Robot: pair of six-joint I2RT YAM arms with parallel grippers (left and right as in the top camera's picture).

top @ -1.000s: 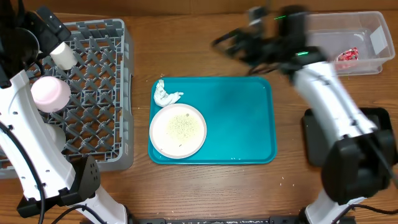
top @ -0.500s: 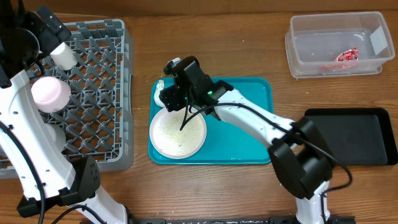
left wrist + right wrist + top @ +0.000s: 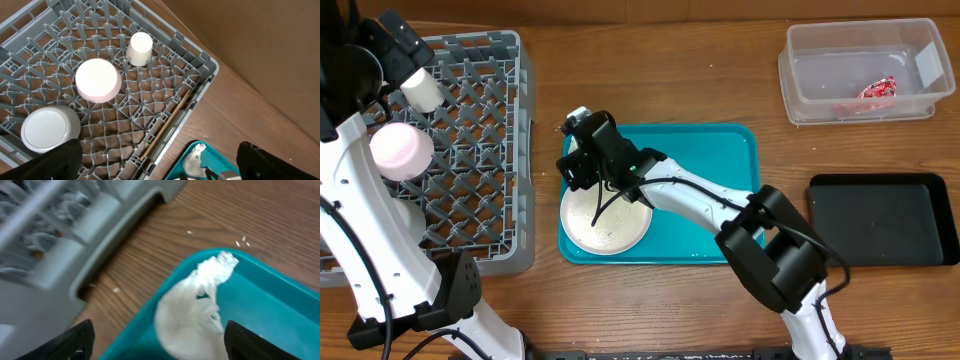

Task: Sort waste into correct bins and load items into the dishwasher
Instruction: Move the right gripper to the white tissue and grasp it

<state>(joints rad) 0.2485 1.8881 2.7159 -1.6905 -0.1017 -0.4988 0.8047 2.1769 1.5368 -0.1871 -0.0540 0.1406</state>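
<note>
A crumpled white tissue (image 3: 192, 312) lies in the far left corner of the teal tray (image 3: 720, 200); it also shows in the left wrist view (image 3: 194, 160). A white plate (image 3: 610, 215) with crumbs sits next to it on the tray. My right gripper (image 3: 582, 160) is open just above the tissue, with a finger on either side of it (image 3: 160, 345). My left gripper (image 3: 157, 162) is open and empty, high above the grey dish rack (image 3: 510, 150). The rack holds a pink cup (image 3: 97, 80), a white cup (image 3: 139, 48), a white bowl (image 3: 50, 129) and a chopstick (image 3: 165, 125).
A clear plastic bin (image 3: 860, 40) at the back right holds a red wrapper (image 3: 878, 90). A flat black tray (image 3: 880, 220) lies at the right. My right arm stretches across the teal tray from the front right.
My right arm has swung from the clear bin at the back right to the tray's far left corner, over the tissue. The left arm has not moved.
</note>
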